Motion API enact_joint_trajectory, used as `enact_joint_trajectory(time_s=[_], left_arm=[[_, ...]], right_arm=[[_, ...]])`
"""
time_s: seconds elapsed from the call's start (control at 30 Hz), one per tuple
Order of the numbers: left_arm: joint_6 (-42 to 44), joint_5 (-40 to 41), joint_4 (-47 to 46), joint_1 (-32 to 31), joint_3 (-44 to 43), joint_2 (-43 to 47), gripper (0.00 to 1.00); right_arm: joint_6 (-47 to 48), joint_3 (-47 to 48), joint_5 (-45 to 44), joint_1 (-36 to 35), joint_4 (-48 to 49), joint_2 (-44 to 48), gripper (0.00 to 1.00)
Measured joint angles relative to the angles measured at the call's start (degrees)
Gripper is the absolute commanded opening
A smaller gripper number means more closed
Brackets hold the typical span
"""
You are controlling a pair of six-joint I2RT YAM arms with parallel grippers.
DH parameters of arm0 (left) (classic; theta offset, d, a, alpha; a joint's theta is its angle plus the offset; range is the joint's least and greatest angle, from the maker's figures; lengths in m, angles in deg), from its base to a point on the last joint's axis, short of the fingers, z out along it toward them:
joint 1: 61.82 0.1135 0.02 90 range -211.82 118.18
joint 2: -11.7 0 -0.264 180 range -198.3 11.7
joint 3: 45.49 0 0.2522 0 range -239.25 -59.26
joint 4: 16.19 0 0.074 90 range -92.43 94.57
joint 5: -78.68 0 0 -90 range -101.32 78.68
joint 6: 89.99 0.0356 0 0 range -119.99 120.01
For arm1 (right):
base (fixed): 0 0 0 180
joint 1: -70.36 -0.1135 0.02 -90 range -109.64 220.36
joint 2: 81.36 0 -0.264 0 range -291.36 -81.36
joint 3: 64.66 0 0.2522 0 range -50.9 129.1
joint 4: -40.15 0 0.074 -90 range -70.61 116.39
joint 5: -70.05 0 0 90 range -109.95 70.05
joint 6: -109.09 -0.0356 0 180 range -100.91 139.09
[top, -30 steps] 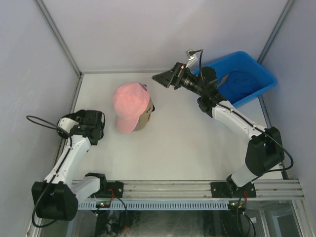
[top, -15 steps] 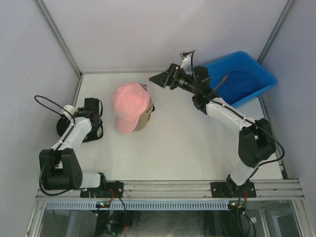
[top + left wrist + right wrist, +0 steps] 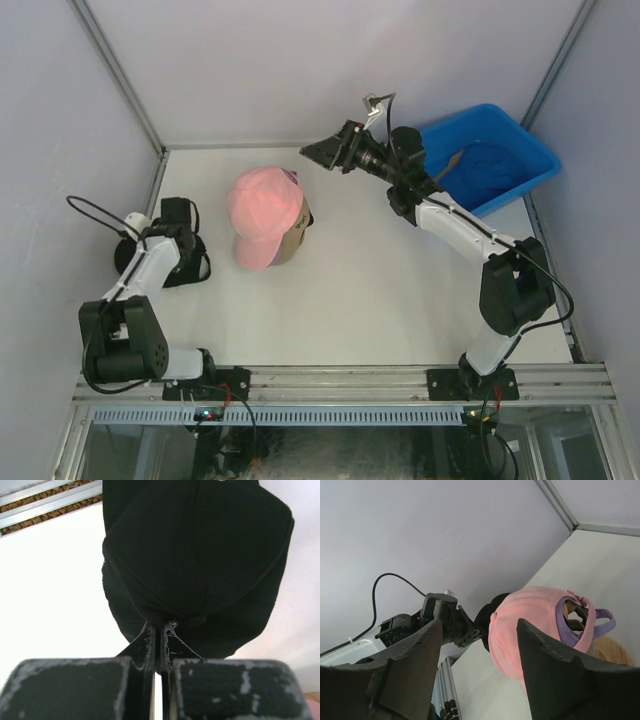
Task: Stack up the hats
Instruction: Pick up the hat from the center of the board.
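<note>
Between the clamped jaws of the left gripper [image 3: 159, 636] sits only the black cap [image 3: 200, 555]'s edge; it may slip when lifted. Right gripper [image 3: 479, 630] jaws are apart and empty.

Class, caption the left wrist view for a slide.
Left gripper shut on the black fabric baseball cap lying on the white table.

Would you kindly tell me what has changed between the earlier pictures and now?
The left gripper closed its fingers on the black hat after its arm folded back. The right gripper, open and empty, edged left toward the pink hat. The pink hat and the blue bin stayed put.
</note>
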Motion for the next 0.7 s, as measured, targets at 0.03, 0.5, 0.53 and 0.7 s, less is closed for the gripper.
enact_joint_trajectory(time_s=[0.03, 0.5, 0.53, 0.7], left_arm=[[0.39, -0.17, 0.02, 0.20, 0.00, 0.72, 0.00], [7.96, -2.23, -2.32, 1.42, 0.42, 26.86, 0.00], [8.37, -2.69, -2.82, 1.42, 0.57, 28.81, 0.00], [10.64, -7.13, -5.79, 1.53, 1.27, 37.53, 0.00]], right_arm=[[0.02, 0.13, 0.00, -0.09, 0.02, 0.00, 0.59], [3.30, 0.46, -0.48, -1.68, -5.31, 2.36, 0.54], [3.61, 0.46, -0.52, -1.70, -5.84, 3.06, 0.54], [4.79, 0.46, -0.74, -2.69, -7.48, 6.40, 0.54]])
